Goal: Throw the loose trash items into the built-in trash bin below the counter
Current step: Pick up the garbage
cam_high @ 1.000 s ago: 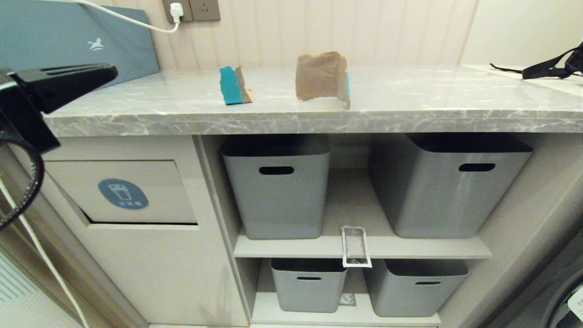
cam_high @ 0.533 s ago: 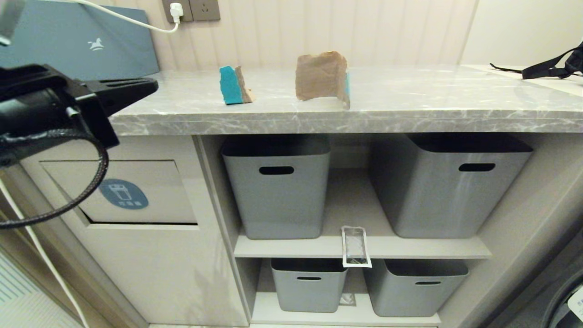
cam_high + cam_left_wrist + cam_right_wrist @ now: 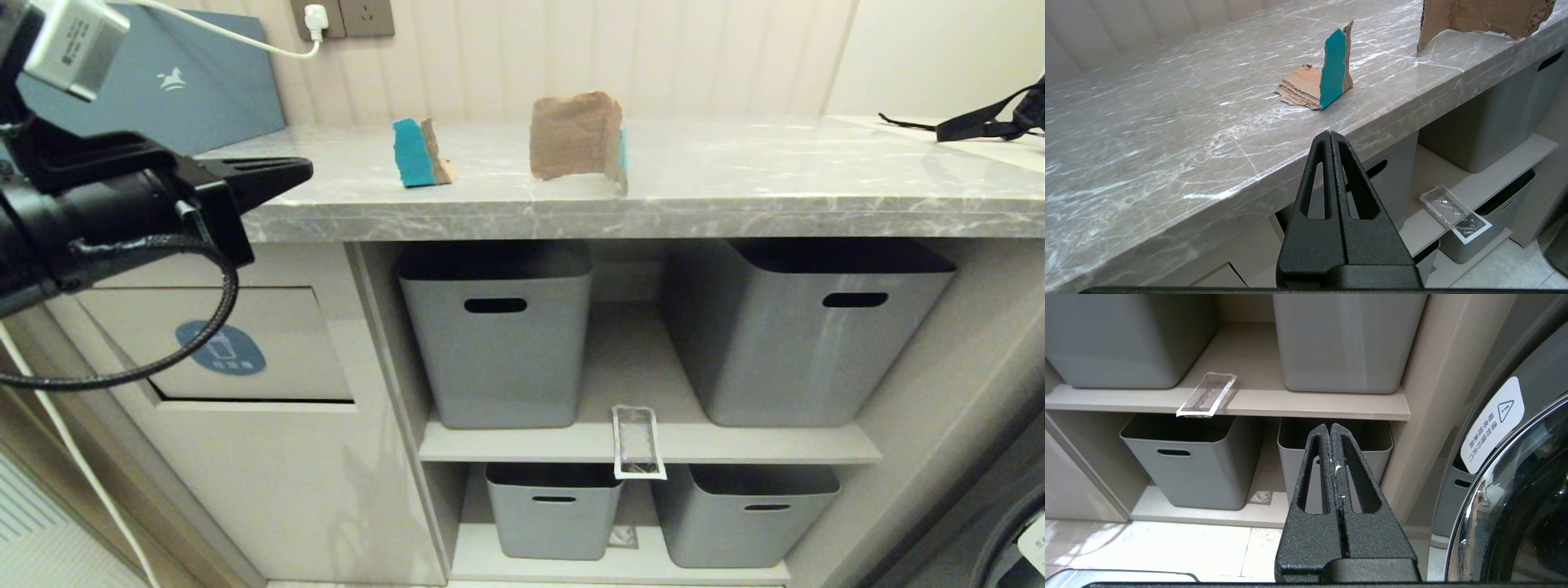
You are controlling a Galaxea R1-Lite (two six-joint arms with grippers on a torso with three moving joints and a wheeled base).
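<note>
Fingers pressed flat together on the left gripper (image 3: 1330, 134), nothing between them, tip hanging just off the front edge of the counter (image 3: 571, 216) and pointing toward the small teal-faced cardboard piece (image 3: 1327, 75). Sitting upright on the counter, that piece, with its brown torn layers fanned out behind it, a bit back from the edge. Bigger brown cardboard piece (image 3: 575, 135) further along the counter, also standing, bent into a corner shape. Clear white-edged wrapper (image 3: 637, 441) down below the counter on the middle shelf, one end poking out over the shelf lip between the grey tubs (image 3: 498, 335). Trash bin flap (image 3: 220, 347) with the blue sticker under the counter's left end, right beneath the left arm. Right gripper (image 3: 1331, 430) parked low near the shelves, also pinched nearly shut, but on something thin and clear. Biggest worry, probably: reaching in with the jaws closed like this would just knock the teal scrap over or shove it further back across the counter, since it's light and standing on a thin edge. Needs opening up before getting close. Same deal with that wrapper later, easy to nudge off the shelf.
</note>
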